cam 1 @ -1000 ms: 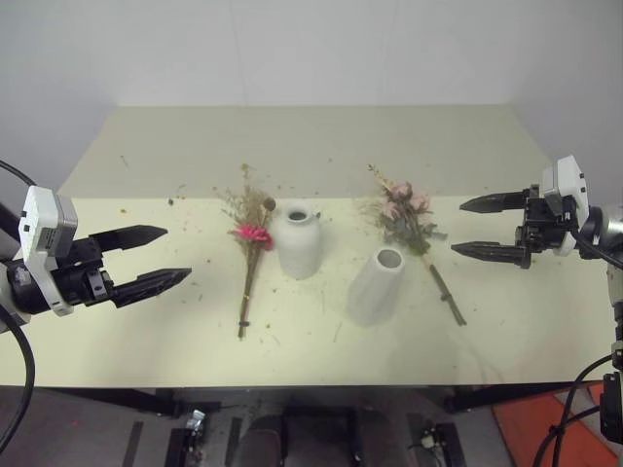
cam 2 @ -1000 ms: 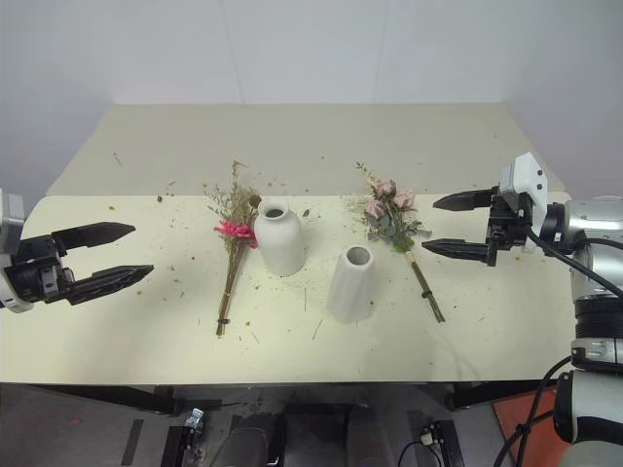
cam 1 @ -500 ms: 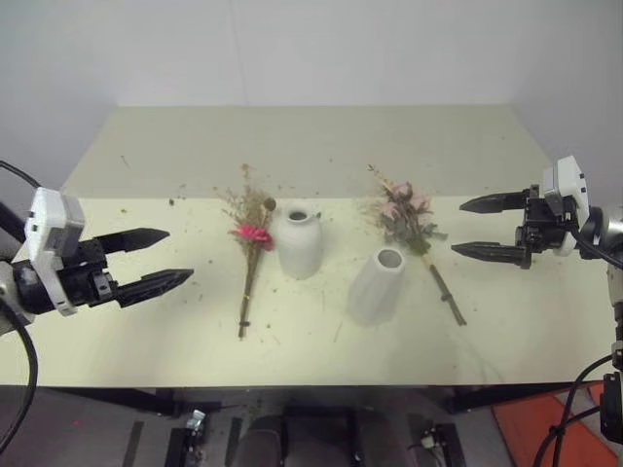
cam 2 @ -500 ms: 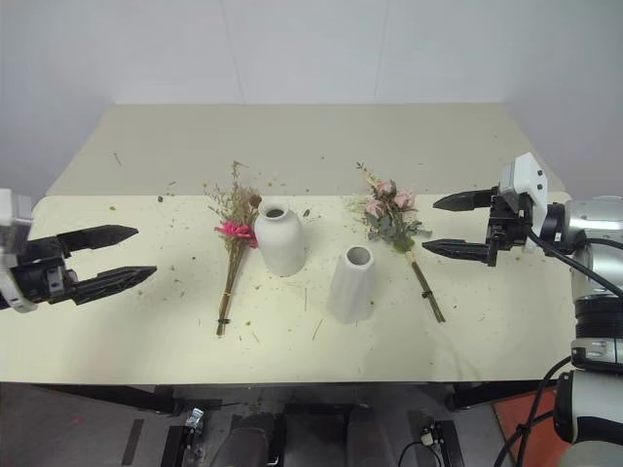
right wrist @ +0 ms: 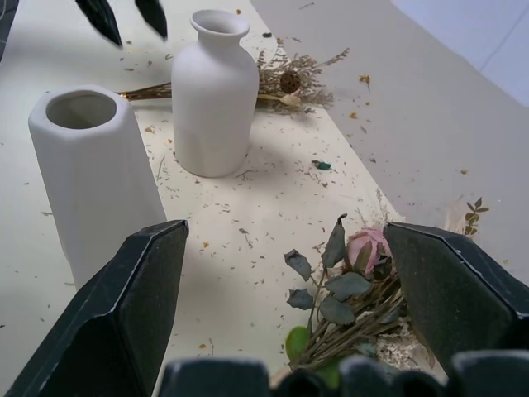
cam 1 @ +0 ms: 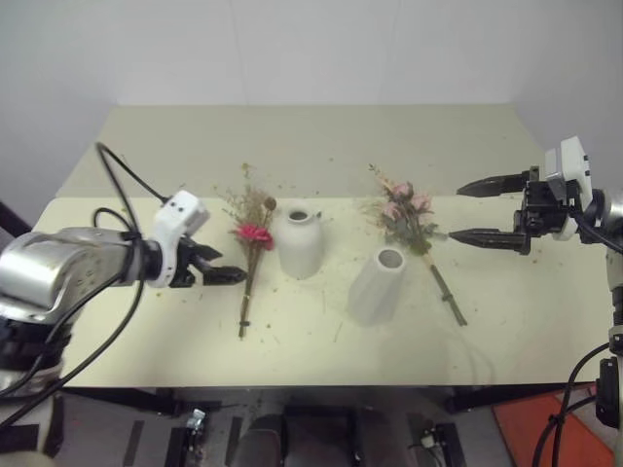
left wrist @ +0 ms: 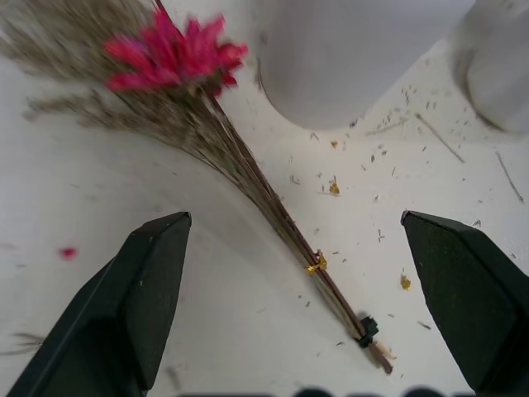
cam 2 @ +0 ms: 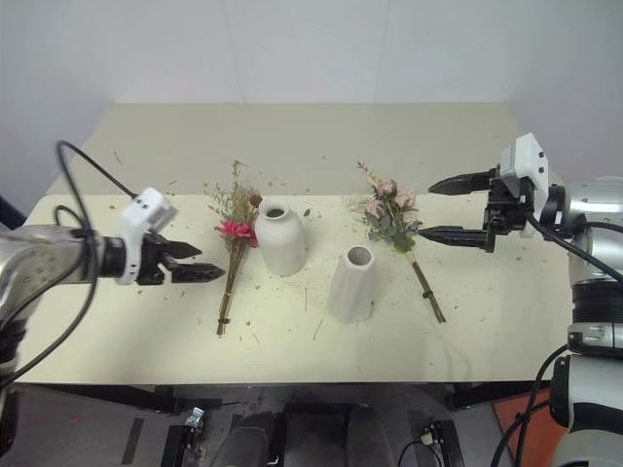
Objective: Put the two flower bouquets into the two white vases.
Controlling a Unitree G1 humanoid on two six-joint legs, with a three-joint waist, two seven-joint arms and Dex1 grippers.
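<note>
Left gripper [cam 2: 200,270] was spread wide and empty just beside the dried bouquet [cam 2: 232,243], which lay flat, heads away, stems toward the robot, left of the squat vase [cam 2: 278,237]; right gripper [cam 2: 443,208] gaped empty by the rose bouquet [cam 2: 394,222].

On the table [cam 1: 321,360], left to right: grass bouquet [cam 1: 250,255], squat vase [cam 1: 299,241], tall vase [cam 1: 377,285], rose bouquet [cam 1: 416,233] (both bouquets flat).

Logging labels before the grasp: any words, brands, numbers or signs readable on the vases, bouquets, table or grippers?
None: no readable text.
Squat vase and taller vase: plain white.
Dried bouquet and rose bouquet: no tags.
Table: unmarked.
Left gripper and right gripper: no lettering.
</note>
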